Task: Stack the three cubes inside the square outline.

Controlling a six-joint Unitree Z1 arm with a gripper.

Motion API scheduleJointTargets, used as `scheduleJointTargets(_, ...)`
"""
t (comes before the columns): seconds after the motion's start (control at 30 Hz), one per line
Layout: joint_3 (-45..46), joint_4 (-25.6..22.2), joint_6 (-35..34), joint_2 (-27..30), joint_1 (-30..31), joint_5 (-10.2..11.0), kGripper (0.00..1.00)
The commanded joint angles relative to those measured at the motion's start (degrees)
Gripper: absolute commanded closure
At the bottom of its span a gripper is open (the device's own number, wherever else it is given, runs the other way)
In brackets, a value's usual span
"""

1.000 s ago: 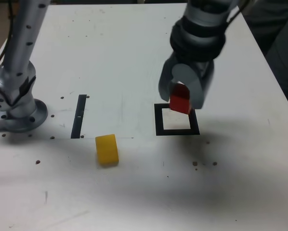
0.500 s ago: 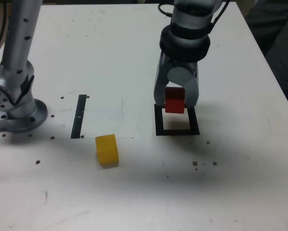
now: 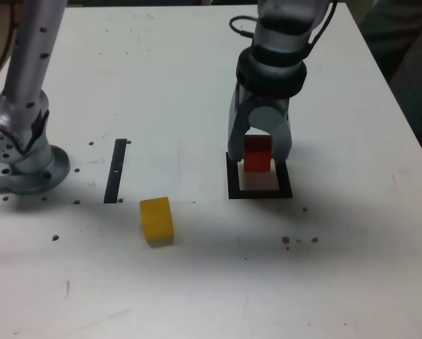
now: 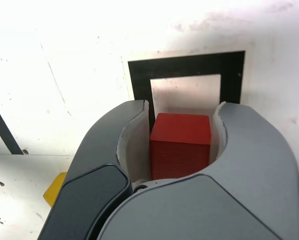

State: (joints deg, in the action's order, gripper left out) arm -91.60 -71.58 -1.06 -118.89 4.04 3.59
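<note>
Speckled white table, end effector gripping red cube over square outline

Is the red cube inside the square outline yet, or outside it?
Not inside yet. The red cube sits over the rear of the square outline, the gripper around it. It is still held above the table.
</note>
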Motion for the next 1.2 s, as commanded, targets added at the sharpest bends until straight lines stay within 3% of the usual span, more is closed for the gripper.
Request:
scheduleJointTargets(0.0, 0.67, 0.84, 0.02, -0.58, -0.27, -0.18, 0.65)
scheduleJointTargets(0.37, 1.82, 2.74, 0.11, -1.84, -0.61, -0.43, 0.63)
scheduleJointTargets(0.43, 1.96, 3.01, 0.21, -1.98, -0.61, -0.52, 0.54)
scheduleJointTargets(0.6, 2.49, 3.87, 0.86, -2.2, -0.61, -1.01, 0.09)
scheduleJointTargets(0.67, 2.77, 4.14, 0.94, -2.13, -0.61, -1.1, 0.02)
scheduleJointTargets(1.17, 7.11, 4.68, 0.91, 4.12, -0.61, 0.5, 0.01)
